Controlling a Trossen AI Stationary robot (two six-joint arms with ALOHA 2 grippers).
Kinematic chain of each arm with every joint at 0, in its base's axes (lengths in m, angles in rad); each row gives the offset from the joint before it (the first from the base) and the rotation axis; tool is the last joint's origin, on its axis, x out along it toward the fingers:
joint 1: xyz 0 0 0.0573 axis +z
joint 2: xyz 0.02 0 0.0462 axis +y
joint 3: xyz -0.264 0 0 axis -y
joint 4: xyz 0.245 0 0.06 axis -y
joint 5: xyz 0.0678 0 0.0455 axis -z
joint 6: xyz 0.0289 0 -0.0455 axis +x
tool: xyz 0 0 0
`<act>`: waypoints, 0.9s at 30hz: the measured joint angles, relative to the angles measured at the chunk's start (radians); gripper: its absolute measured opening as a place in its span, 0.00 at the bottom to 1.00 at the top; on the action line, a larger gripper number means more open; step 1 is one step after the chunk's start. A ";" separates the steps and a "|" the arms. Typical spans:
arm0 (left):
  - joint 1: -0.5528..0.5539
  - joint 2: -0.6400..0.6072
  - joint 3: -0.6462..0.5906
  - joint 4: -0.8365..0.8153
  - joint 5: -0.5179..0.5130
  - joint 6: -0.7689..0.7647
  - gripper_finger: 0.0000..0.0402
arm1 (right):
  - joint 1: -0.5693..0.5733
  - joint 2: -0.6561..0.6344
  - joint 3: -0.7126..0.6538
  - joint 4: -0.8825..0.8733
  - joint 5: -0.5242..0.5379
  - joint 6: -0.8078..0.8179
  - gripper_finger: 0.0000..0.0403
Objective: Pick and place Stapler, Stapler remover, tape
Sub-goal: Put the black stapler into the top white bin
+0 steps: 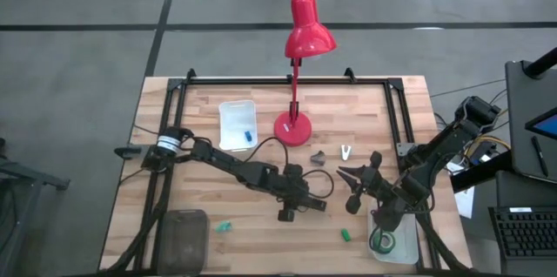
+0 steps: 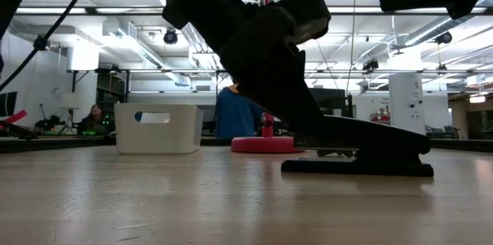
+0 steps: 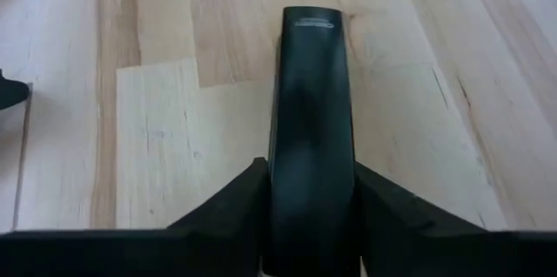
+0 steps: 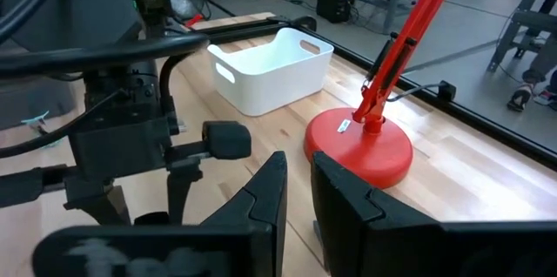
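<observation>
**Left gripper straddles the stapler at the table's front middle**

The left arm reaches across the wooden table (image 1: 261,120) from its left side, and the left gripper (image 1: 291,200) sits low over the black stapler (image 3: 310,120), which lies flat on the boards near the front edge. In the left wrist view the two dark fingers (image 3: 231,212) flank the stapler's rear end, pressed close against both sides; whether they truly clamp it or only touch it cannot be told. The low view shows the stapler (image 2: 362,152) resting on the tabletop under the arm.

The right gripper (image 1: 355,183) hovers just to the right of the left one, fingers nearly together with a narrow gap and nothing between them.

A green tape roll (image 1: 381,242) lies in a clear tray (image 1: 409,246) at the front right corner. A red desk lamp (image 1: 294,127) stands at mid-table, with a white bin (image 1: 237,111) beside it to the left. A small metal staple remover (image 1: 345,152) lies right of the lamp base. A person in blue (image 2: 235,114) stands beyond the table.
</observation>
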 joint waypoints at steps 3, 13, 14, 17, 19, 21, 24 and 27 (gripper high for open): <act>0.002 0.000 0.000 0.000 0.002 0.018 0.31 | 0.000 0.000 0.000 0.000 0.000 0.000 0.13; 0.006 -0.042 0.000 -0.092 -0.035 0.015 0.34 | 0.000 0.000 0.000 0.000 0.000 0.000 0.13; 0.006 -0.051 -0.001 -0.104 -0.047 0.008 0.34 | 0.000 0.000 0.000 0.000 0.000 0.000 0.13; 0.006 -0.088 -0.006 -0.150 -0.081 0.000 0.32 | 0.000 0.000 -0.001 0.000 0.000 0.000 0.13; 0.004 -0.111 -0.006 -0.197 -0.119 -0.009 0.31 | 0.000 0.000 -0.004 0.000 0.000 0.000 0.13; 0.002 -0.126 -0.007 -0.251 -0.175 -0.030 0.31 | 0.000 0.000 -0.004 0.002 -0.001 0.000 0.13; -0.001 -0.153 -0.022 -0.323 -0.298 -0.063 0.32 | 0.000 0.000 -0.006 0.002 -0.002 0.000 0.13; -0.004 -0.189 -0.054 -0.375 -0.392 -0.099 0.33 | 0.000 0.000 -0.006 0.003 -0.002 0.000 0.13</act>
